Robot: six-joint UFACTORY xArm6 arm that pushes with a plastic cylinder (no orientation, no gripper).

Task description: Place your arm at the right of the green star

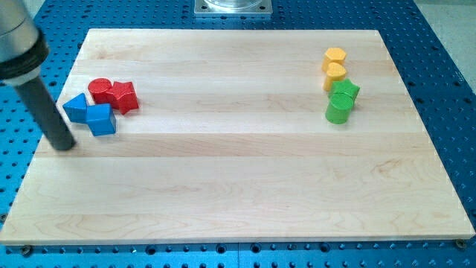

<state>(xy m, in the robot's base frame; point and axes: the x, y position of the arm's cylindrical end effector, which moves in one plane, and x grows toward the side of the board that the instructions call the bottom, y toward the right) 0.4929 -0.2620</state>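
The green star [346,91] lies on the wooden board at the view's upper right, touching a green cylinder [337,109] just below it. My tip [65,144] rests on the board at the far left, just left of the blue blocks, a long way left of the green star. The dark rod rises from it toward the view's top left corner.
Two yellow blocks [335,56] [335,74] sit in a column just above the green star. At the left, a red cylinder [100,89], a red star [124,96], a blue triangle [75,108] and a blue cube [101,119] cluster together. The wooden board [238,179] lies on a blue perforated table.
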